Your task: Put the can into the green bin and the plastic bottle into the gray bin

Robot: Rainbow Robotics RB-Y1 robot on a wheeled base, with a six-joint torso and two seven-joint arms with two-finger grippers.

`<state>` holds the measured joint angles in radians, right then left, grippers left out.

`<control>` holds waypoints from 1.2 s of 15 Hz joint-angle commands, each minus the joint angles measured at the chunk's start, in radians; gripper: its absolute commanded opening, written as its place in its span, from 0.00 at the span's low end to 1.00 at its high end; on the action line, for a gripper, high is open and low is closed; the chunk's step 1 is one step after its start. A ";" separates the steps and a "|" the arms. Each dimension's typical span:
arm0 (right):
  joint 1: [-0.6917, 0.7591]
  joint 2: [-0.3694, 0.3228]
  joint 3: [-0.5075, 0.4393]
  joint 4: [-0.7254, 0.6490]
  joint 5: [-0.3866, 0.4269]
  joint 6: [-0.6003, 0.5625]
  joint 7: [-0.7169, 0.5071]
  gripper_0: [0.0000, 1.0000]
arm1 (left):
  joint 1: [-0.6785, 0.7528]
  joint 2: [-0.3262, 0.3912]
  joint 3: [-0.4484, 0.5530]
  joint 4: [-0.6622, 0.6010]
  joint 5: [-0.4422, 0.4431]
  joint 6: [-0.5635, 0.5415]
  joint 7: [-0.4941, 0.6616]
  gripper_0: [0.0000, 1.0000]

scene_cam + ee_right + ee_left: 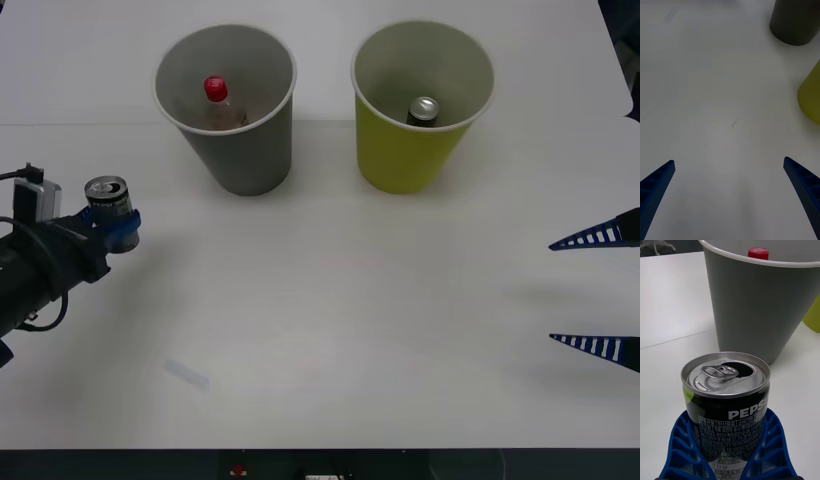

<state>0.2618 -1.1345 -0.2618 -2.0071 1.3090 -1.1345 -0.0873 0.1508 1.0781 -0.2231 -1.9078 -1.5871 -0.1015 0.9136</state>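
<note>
My left gripper (113, 228) is shut on a small dark can (106, 196) with a silver pull-tab top, held upright at the table's left side; in the left wrist view the can (728, 405) sits between the blue fingers (685, 450). The gray bin (228, 105) stands at the back left with the red-capped plastic bottle (218, 100) inside it. The green bin (420, 105) stands at the back right and holds another can (423, 110). My right gripper (595, 292) is open at the table's right edge, apart from both bins.
A white table (330, 320) carries everything, with free room across its middle and front. In the right wrist view the gray bin (795, 20) and the green bin (810, 99) stand beyond the open fingers. A faint mark (188, 375) lies on the table front left.
</note>
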 commanded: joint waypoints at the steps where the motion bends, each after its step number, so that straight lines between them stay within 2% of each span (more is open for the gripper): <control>1: 0.000 0.000 0.000 0.000 0.000 0.000 0.000 1.00 | 0.079 0.002 0.143 -0.062 0.039 -0.164 -0.013 0.00; 4: 0.000 0.000 0.000 0.000 0.000 0.000 0.000 1.00 | 0.131 0.002 0.246 -0.079 0.222 -0.305 -0.159 0.00; 5: 0.000 0.000 0.000 0.000 0.000 0.000 0.000 1.00 | 0.144 0.002 0.275 -0.070 0.328 -0.356 -0.217 0.00; 6: 0.000 0.000 0.000 0.000 0.000 0.000 0.000 1.00 | 0.147 0.002 0.301 -0.036 0.490 -0.449 -0.340 0.00; 7: 0.000 0.000 0.000 0.000 0.000 0.000 0.000 1.00 | 0.148 0.003 0.324 -0.001 0.573 -0.523 -0.407 0.00; 8: 0.000 0.000 0.000 0.000 0.000 0.000 0.000 1.00 | 0.147 0.002 0.355 0.035 0.610 -0.603 -0.450 0.00; 12: 0.000 0.000 0.000 0.000 0.000 0.000 0.000 1.00 | 0.135 0.000 0.484 0.067 0.581 -0.843 -0.421 0.00; 16: 0.000 0.000 0.000 0.000 0.000 0.000 0.000 1.00 | 0.006 -0.049 0.579 0.065 0.426 -1.104 -0.200 0.00; 18: 0.000 0.000 0.000 0.000 0.000 0.000 0.000 1.00 | -0.074 -0.072 0.585 0.056 0.355 -1.176 -0.114 0.00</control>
<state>0.2618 -1.1345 -0.2618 -2.0071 1.3090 -1.1345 -0.0873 0.1050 1.0151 0.3604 -1.8473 -1.2062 -1.2535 0.7689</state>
